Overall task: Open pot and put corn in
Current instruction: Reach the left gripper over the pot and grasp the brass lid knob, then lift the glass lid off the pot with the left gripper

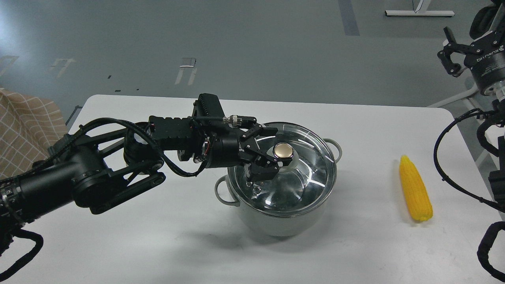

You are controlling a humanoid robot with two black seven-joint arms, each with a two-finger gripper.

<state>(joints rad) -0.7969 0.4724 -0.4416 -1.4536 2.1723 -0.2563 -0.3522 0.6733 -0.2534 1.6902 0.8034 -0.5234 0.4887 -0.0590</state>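
Left end effector (272,157) level, fingers spread around lid knob (283,150) | right end effector (453,55) raised, fingers apart | corn (415,188) on table (158,236)

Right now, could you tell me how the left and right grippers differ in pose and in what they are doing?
The left gripper reaches over the pot, fingers either side of the lid's gold knob; the right gripper hangs raised beyond the table's far right corner, near nothing. The left points sideways, the right up and left. Both are black and two-fingered.

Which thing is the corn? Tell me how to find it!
Look at the white table and find the round pot with the glass lid. To its right, lying alone, is the corn. It is the only bright yellow, bumpy, pointed thing.
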